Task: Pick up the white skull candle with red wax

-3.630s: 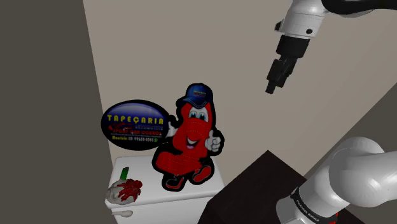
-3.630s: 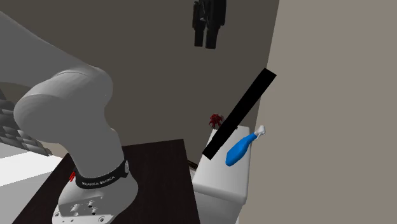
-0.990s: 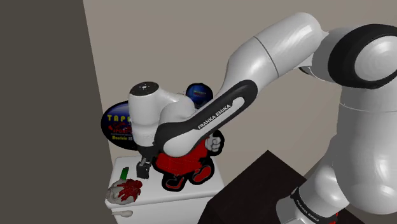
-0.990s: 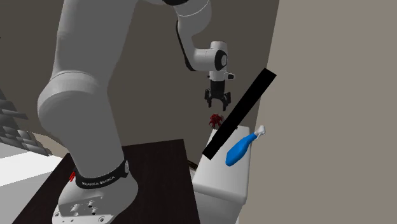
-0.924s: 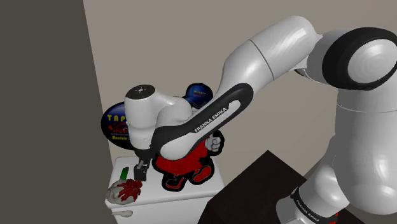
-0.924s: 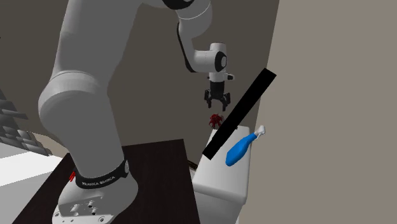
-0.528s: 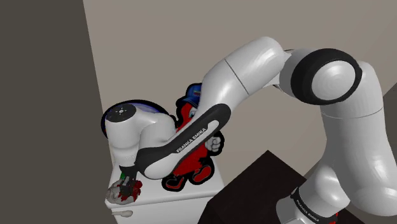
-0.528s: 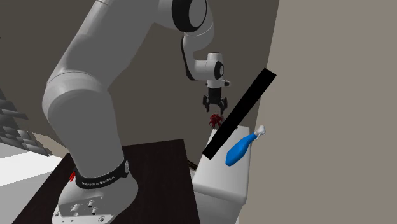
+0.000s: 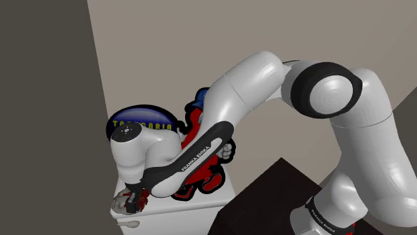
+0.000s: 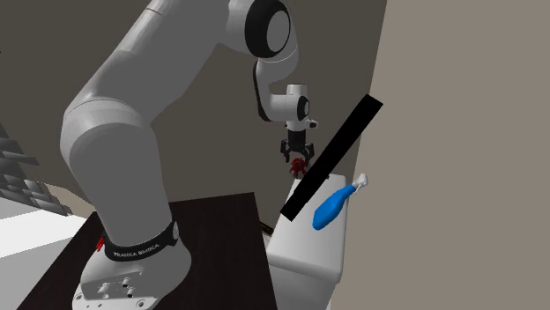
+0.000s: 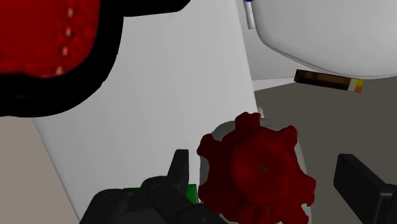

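Note:
The skull candle (image 9: 121, 203) is a pale skull with dark red wax over its crown, standing at the near left corner of a white tank lid (image 9: 198, 201). My black gripper (image 9: 136, 199) has come down over it. In the wrist view the red wax (image 11: 257, 168) lies between the fingers (image 11: 181, 167), and the gripper (image 11: 273, 177) is open: one finger sits close beside the skull and the other stands apart from it. From the second exterior view the gripper (image 10: 298, 157) hangs just over the candle (image 10: 300, 166).
A flat red mascot cutout (image 9: 204, 167) and a blue oval sign (image 9: 144, 123) stand upright behind the candle. A blue brush (image 10: 333, 208) lies on the lid. A brown cigar (image 11: 327, 81) lies lower down beyond the lid. The dark stand (image 9: 267, 200) is at lower right.
The arm has swung down from high on the right to the lid's left corner. In the last second the gripper lowered a little further onto the candle, staying open.

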Available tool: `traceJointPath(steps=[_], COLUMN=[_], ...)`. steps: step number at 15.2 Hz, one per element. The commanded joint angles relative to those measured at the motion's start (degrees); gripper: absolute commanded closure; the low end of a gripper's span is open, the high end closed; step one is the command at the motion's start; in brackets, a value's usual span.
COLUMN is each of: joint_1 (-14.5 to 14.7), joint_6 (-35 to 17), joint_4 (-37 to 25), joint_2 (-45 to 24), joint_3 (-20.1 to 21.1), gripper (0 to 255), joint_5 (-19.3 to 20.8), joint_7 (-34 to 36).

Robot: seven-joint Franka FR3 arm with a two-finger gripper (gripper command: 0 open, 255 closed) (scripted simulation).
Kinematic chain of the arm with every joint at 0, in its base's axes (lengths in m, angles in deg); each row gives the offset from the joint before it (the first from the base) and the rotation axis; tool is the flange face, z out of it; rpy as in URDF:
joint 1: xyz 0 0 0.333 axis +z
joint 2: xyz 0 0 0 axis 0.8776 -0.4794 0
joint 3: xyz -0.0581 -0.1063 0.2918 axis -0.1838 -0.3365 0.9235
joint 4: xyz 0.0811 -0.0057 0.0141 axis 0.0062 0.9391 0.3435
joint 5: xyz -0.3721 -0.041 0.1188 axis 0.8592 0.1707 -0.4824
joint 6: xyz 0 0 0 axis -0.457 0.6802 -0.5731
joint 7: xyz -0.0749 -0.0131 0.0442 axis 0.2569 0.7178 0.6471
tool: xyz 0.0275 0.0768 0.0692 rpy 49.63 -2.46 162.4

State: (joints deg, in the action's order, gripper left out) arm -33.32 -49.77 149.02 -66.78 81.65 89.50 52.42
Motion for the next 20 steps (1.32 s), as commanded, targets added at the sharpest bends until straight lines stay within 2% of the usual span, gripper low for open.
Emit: traceJointPath(steps=[1,10,20], joint_1=[0.11,0.05,-1.47], joint_6=[-0.13,-0.17,4.14], joint_4=[-0.15,-0.03,1.52], joint_2=[-0.25,-0.17,5.76], joint_3=[-0.07,-0.06,2.06], gripper=[255,255,255], joint_5=[0.08,0.08,-2.22], joint_7=[0.1,0.07,-1.53])
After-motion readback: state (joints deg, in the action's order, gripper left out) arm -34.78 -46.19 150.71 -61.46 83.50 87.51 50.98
